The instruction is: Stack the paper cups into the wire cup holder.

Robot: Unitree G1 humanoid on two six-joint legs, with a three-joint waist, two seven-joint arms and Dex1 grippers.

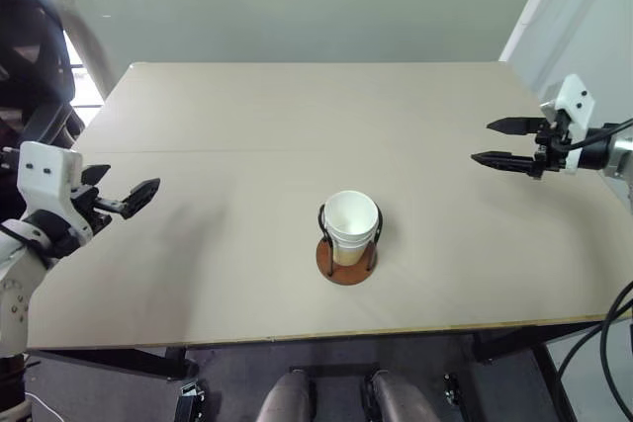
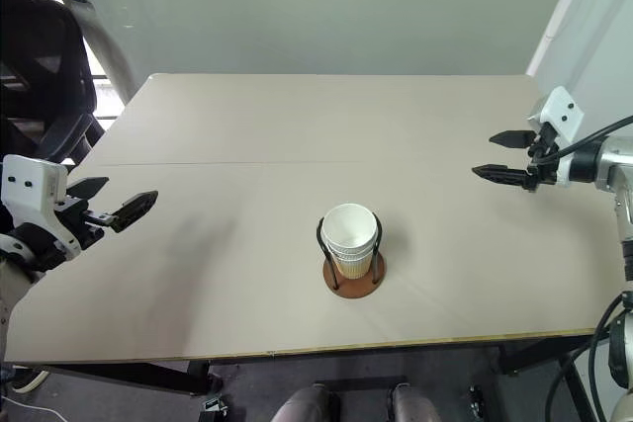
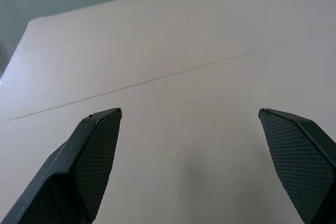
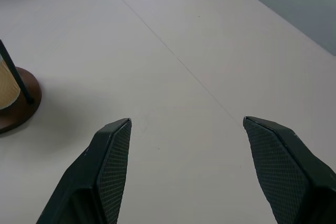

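The paper cups point(image 1: 350, 222) sit nested as one upright stack inside the wire cup holder point(image 1: 343, 269), tan outside with a white rim on top. The holder stands near the table's front middle on its reddish-brown disc, black wire loops rising around the stack. My left gripper point(image 1: 133, 179) hovers at the table's left edge, open and empty, well left of the holder. Over the right side my right gripper point(image 1: 481, 141) is open with nothing between its fingers. The right wrist view catches the holder's base point(image 4: 21, 103) and a sliver of a cup point(image 4: 6, 85).
The beige table point(image 1: 297, 116) has a thin seam running across it. A black chair point(image 1: 35, 56) stands off the back left corner. A grey-green wall lies behind the table, and cables point(image 1: 603, 343) hang by my right arm.
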